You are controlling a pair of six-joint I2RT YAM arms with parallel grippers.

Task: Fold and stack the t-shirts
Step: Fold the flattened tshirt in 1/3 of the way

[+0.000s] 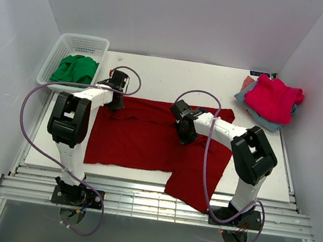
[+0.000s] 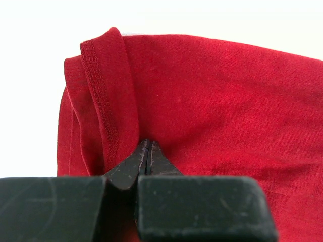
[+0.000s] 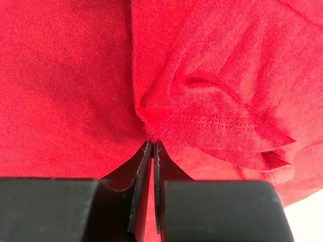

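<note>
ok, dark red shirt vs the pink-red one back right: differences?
The dark red shirt lies spread across the table middle, overhanging the near edge; the pink-red shirt sits compact atop the grey-blue shirts. The dark red shirt is darker and covers more table than the pink-red shirt. The left gripper and right gripper pinch the dark red shirt; none touches the pink-red shirt. Both plain cloth.

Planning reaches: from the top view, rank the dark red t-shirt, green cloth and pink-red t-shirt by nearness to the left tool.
1. dark red t-shirt, gripped by the left tool.
2. green cloth, in the basket, far left.
3. pink-red t-shirt, far right corner.
</note>
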